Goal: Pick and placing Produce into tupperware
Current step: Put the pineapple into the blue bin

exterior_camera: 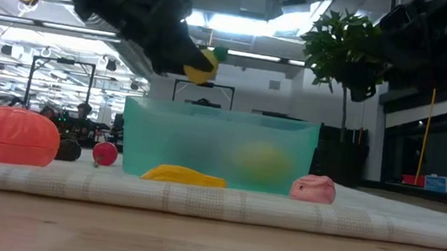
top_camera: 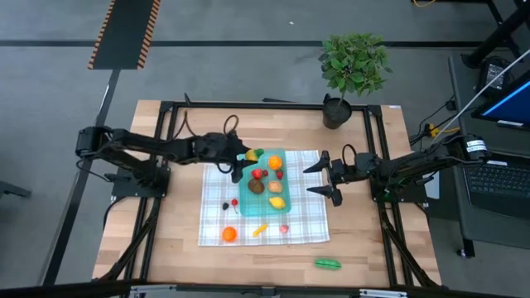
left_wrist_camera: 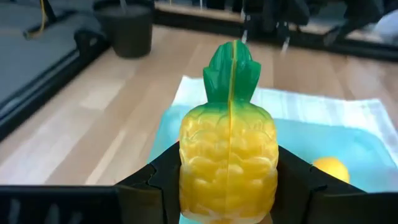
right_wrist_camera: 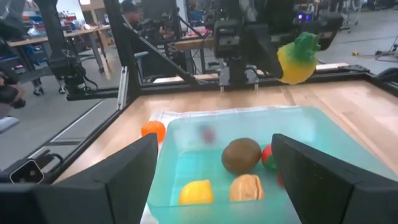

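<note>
left gripper (left_wrist_camera: pixel 227 186) clenched on a toy pineapple (left_wrist_camera: pixel 228 146), yellow body and green crown, held in the air at the far edge of the teal container (top_camera: pixel 263 184); from table height the fruit hangs above the container's rim, not yet inside. so the step in hand looks like the carry-and-drop: the pineapple is lifted and brought to the box, and the release is still to come. container sits on the checked cloth (top_camera: pixel 306 223) and already holds several pieces, a brown one (right_wrist_camera: pixel 241 154), a yellow one (right_wrist_camera: pixel 195 192), a tan one and some red showing through the wall. right gripper (top_camera: pixel 325 180) waits just beside the container's other side, fingers spread wide, nothing between them. still out on the cloth: an orange (top_camera: pixel 228 234), a yellow piece (top_camera: pixel 260 229), a small pink one (top_camera: pixel 284 228), some small red bits near the container's left side; a green pod (top_camera: pixel 327 264) lies off the cloth on the bare wood. potted plant (top_camera: pixel 352 70) at the table's back edge, not part of this. next move, as i judge it: shift the pineapple a little further over the open box, lower it clear of the rim, then let go; it is bulky next to the other pieces, so it wants a free spot among them.
</note>
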You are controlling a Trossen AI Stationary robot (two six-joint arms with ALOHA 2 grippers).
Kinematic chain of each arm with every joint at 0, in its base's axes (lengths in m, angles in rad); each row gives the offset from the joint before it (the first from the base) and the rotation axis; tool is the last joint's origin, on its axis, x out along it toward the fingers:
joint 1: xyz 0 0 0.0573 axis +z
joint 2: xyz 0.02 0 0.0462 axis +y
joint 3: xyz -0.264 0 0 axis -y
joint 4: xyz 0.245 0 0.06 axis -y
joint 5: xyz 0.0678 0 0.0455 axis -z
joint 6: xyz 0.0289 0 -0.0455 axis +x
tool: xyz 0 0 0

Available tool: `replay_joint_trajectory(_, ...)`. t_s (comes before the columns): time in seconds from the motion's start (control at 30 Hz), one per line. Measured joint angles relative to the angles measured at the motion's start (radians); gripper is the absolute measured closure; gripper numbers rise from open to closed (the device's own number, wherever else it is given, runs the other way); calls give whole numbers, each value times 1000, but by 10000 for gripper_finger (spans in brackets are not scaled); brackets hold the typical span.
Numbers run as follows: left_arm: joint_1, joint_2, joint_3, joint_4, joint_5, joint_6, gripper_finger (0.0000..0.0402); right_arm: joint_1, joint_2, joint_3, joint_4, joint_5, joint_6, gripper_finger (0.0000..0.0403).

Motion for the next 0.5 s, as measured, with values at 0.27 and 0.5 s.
replay_joint_trajectory(0.27, 0, 0, 126, -312, -1, -6, 237, 0, 0, 0, -10, 0, -3, 88)
replay_joint_trajectory(0.5, 0, 10, 142, -338, -2, -19, 237, 0, 0, 0, -10, 0, -3, 88)
